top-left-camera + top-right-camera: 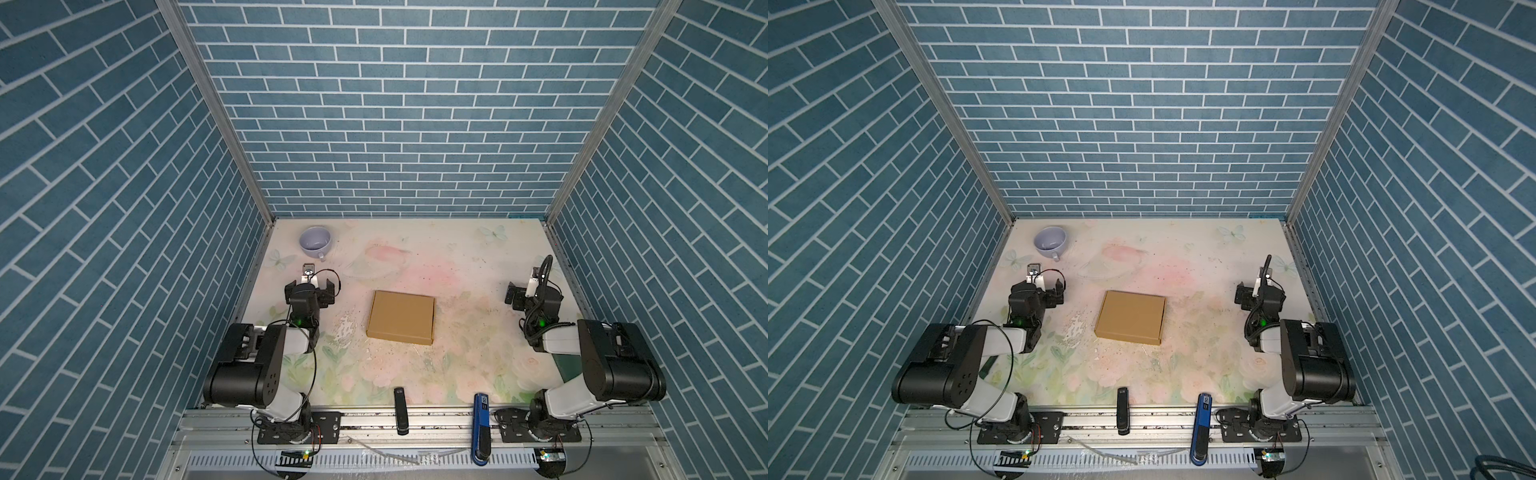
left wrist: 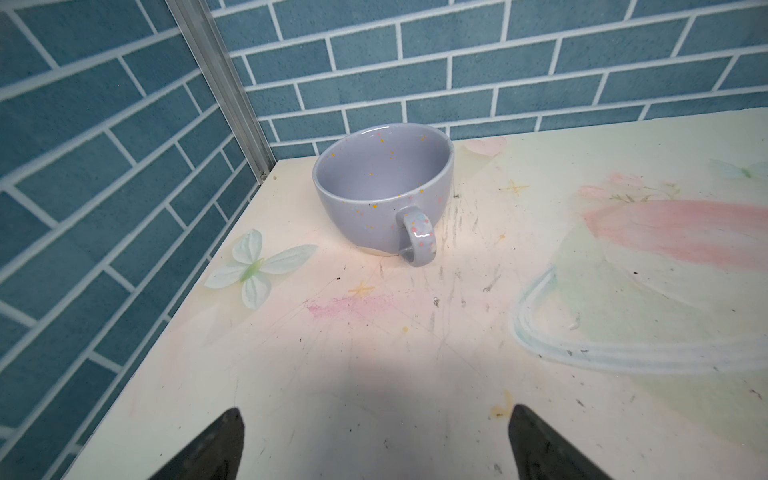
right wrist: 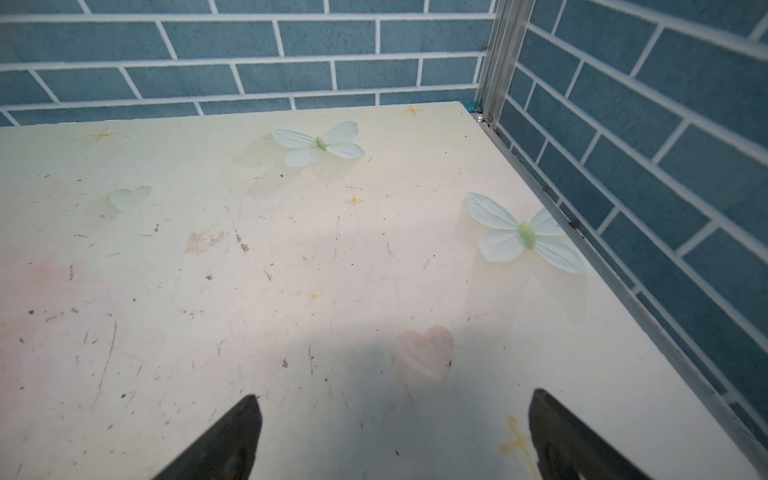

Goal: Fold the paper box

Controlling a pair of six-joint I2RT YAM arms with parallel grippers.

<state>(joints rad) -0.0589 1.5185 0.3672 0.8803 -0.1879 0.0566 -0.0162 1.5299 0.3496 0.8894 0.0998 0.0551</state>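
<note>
paper box (image 1: 400, 318) closed, lilac mug (image 2: 382, 187) empty

We see blue brick-patterned walls (image 1: 399, 124), joined by aluminium posts (image 1: 218, 112), enclosing on three sides a scuffed table (image 1: 457, 257) printed with pale butterflies (image 3: 318, 143).

The picture edges are cutting off the left gripper (image 2: 376, 411) and the right gripper (image 3: 395, 395) in their wrist views, leaving only black fingertips (image 2: 216, 449) showing. In both top views the plain tan-brown cardboard paper box (image 1: 401, 317) (image 1: 1130, 317) is hiding its own inside; in front of the box, the label on the blue bar-shaped device (image 1: 481, 419) is showing too small to read.
</note>
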